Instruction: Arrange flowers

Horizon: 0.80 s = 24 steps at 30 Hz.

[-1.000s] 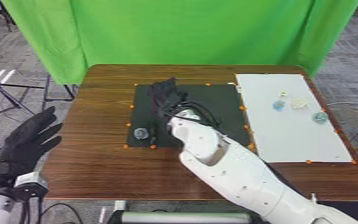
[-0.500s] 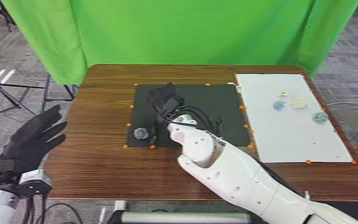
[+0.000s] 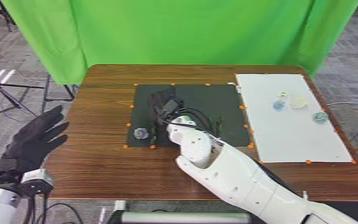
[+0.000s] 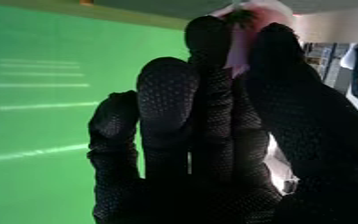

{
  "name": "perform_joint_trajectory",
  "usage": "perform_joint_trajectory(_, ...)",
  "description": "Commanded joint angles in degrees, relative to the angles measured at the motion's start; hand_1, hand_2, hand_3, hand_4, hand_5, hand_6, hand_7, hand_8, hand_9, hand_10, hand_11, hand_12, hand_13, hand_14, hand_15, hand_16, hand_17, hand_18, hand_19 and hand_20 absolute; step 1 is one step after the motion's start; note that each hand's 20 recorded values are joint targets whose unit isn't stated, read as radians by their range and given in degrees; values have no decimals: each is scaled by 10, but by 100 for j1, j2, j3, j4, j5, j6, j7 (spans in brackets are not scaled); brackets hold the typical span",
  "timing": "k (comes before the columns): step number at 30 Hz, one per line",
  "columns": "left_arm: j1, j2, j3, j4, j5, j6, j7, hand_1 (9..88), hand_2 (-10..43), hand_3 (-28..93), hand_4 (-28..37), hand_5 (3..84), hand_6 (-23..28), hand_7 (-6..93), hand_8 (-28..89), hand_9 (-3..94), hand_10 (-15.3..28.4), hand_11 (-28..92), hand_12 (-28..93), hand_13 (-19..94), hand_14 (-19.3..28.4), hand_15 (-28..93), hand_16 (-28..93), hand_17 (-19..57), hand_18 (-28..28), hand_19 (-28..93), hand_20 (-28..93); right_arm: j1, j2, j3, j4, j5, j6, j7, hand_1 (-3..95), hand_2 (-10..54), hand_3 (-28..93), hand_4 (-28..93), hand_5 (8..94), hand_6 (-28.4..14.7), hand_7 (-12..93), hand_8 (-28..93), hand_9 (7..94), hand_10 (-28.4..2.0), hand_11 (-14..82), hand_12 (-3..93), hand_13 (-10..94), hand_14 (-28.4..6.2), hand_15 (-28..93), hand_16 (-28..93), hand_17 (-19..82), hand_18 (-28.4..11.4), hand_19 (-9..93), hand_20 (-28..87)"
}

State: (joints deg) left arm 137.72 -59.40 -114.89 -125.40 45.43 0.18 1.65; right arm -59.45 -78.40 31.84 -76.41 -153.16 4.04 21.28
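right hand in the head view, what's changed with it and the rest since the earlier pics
The right hand has come down a little toward the table over the black mat. The left hand has shifted slightly rightward. The right hand now pinches a pink flower; I can't tell when it took hold. The grey object stayed put.

The far curtain (image 3: pixel 193 35) is bright green, the table (image 3: pixel 95 170) brown with darker grain. Orange dots edge the left, near-black mat (image 3: pixel 224 97) and the right, white sheet (image 3: pixel 291 135), whose blooms are blue (image 3: pixel 278 104), cream (image 3: pixel 298 103) and teal (image 3: pixel 319 117). Left hand (image 3: pixel 24 145): black. Right hand (image 3: pixel 164 100): black, finely stippled. Flower (image 4: pixel 269 10): pink, dark green centre.
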Motion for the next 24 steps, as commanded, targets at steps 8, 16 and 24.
perform_joint_trajectory(8,91,-41,-62,-26,-18,-16,-14,232,-33,704,-283,247,16,177,-90,181,88,118,186,136,116,184,66,-114,178,342,96,21,40,72,-300,-78,-197,124,372,-95,837,-283,597,30,373,-58,712,-82,278,406,650,-61,685,306,237,-213,806,582)
perform_joint_trajectory(16,148,-107,-100,-55,-4,-15,11,232,-32,704,-283,247,17,177,-89,181,88,116,186,136,116,184,66,-114,178,342,96,69,123,225,-735,7,-292,241,306,-95,851,-283,560,34,279,-167,679,-103,363,301,638,-67,687,312,227,-221,803,591)
perform_joint_trajectory(24,324,-278,-184,-136,9,41,120,232,-31,703,-283,246,16,178,-90,182,88,117,186,136,117,186,66,-114,178,342,96,-210,1178,1043,-1720,299,-636,263,268,-95,864,-280,467,-6,256,-145,533,-127,312,265,502,-100,641,265,161,-213,756,580)
